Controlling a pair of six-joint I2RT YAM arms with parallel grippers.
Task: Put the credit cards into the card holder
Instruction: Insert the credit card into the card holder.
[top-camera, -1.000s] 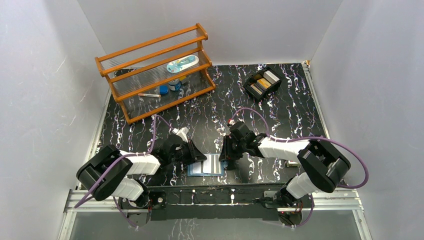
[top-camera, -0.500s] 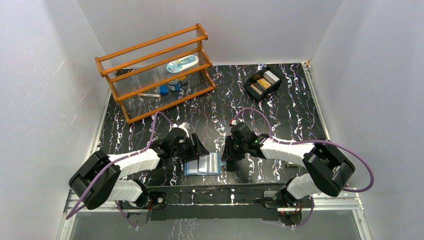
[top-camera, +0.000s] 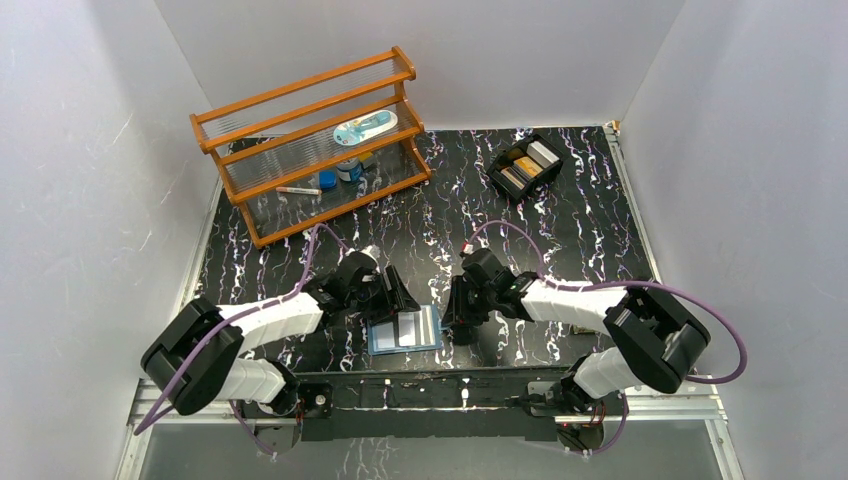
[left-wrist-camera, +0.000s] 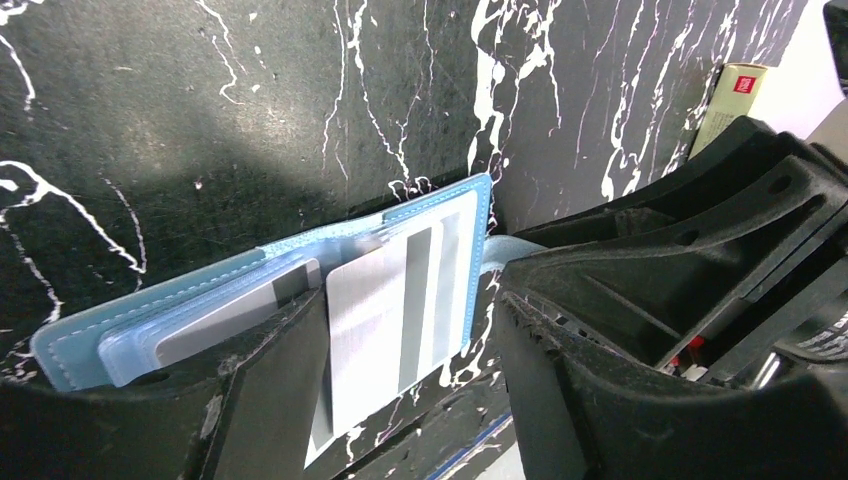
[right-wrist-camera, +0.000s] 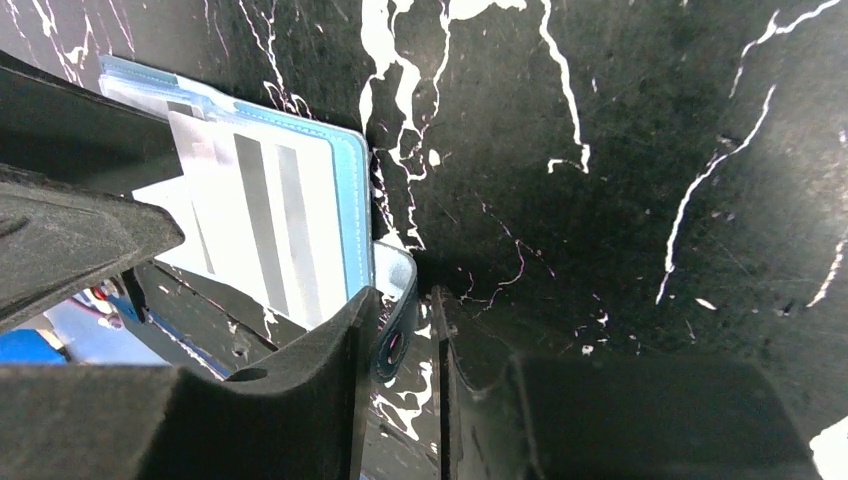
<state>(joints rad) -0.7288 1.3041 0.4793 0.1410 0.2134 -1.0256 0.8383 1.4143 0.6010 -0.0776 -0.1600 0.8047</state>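
The thin, pale, grey-striped plastic credit card (left-wrist-camera: 370, 330) is light, stiff and slick, best nudged by its edges. It sits half in the open, soft blue folding card holder (left-wrist-camera: 300, 245) on the black marbled counter (top-camera: 560, 230). My left end effector (left-wrist-camera: 410, 290), pinched a second ago, now stands spread. My right end effector (right-wrist-camera: 402, 310) stands slightly open around the card holder's snap tab (right-wrist-camera: 395, 300).

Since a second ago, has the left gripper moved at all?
Yes. The left gripper has risen slightly and turned a little, and its jaws now stand open at the card holder.
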